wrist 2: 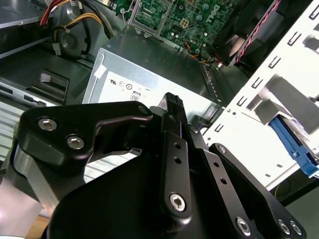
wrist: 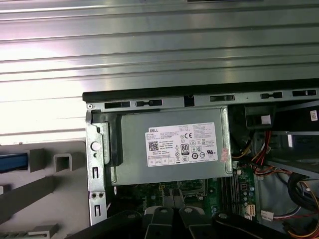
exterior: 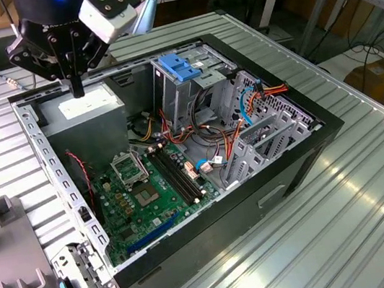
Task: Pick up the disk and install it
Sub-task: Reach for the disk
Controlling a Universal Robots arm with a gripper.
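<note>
The gripper [exterior: 78, 87] is black with silver screws. The table [exterior: 365, 219] is silver metal, ribbed in long parallel stripes. The computer case [exterior: 215, 246] is black outside, pale grey on its frame. The circuit board [exterior: 139, 200] is green with black slots and a blue one. The power box [wrist: 172, 174] is grey, its sticker [wrist: 182, 143] white with black print. The drive cage [exterior: 191, 93] is grey metal with a blue top. Cables [exterior: 275, 90] run red, orange and blue. The holder [exterior: 6, 239] at the exterior view's left is plain grey.

Tool [exterior: 78, 89] above power supply [exterior: 95, 107] inside computer case [exterior: 259, 200], drive cage [exterior: 172, 97] beside it.
</note>
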